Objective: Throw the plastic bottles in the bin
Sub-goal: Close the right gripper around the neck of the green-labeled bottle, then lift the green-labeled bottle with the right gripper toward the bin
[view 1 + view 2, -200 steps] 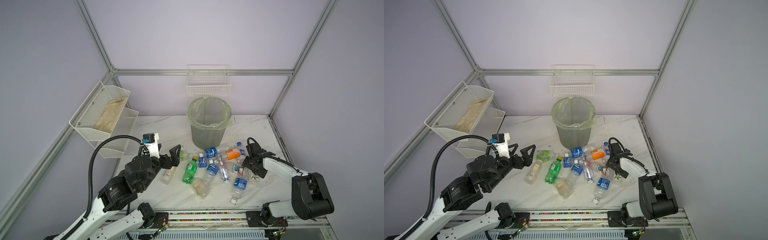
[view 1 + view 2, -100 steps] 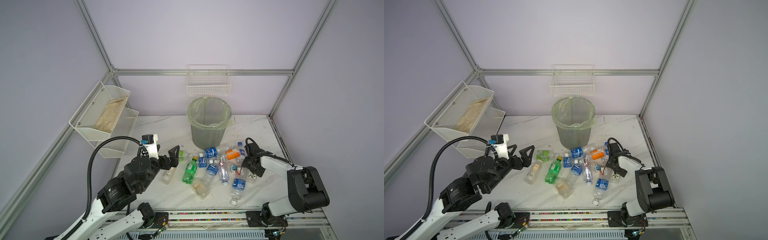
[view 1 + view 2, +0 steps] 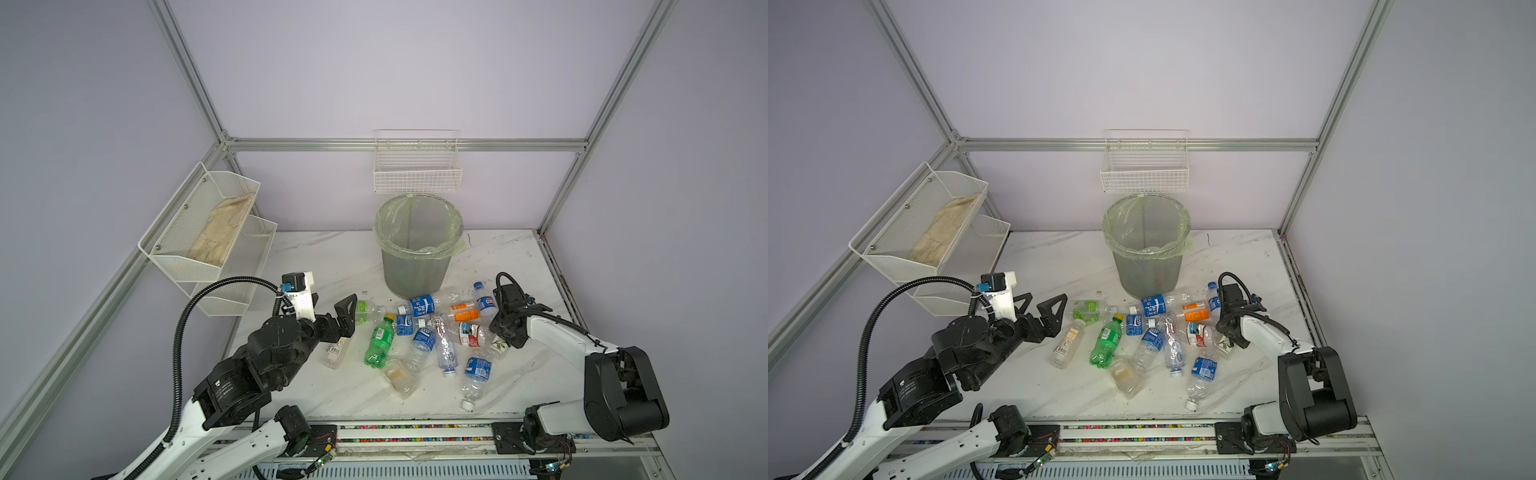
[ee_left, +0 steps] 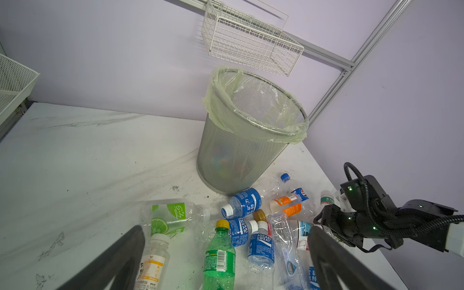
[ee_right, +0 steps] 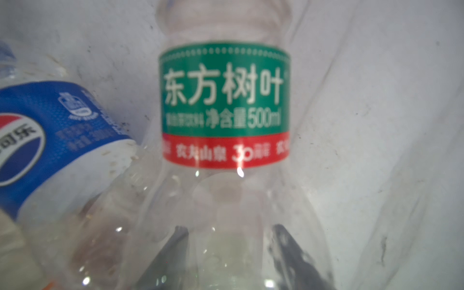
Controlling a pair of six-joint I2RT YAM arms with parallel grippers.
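Presently: the tea bottle (image 5: 224,100), clear with a green-and-red band, lies between the fingers of your right pincer (image 5: 229,236). Its long axis runs straight ahead of the pincer, band beyond the tips, so the fingers straddle its width. They stand partly apart on either side of the clear body; I cannot tell whether they bite. A blue-labelled bottle (image 5: 50,130) touches its flank. Your right arm is plainly the nearer. Your left pincer (image 3: 1045,298) hangs spread wide and empty across the pile of bottles (image 3: 419,332). Judgement: lift, then carry to the bin (image 3: 415,270), which stands beyond the pile from the right pincer. The bench (image 3: 324,257) is marbled white and scuffed, and lilac walls enclose it.
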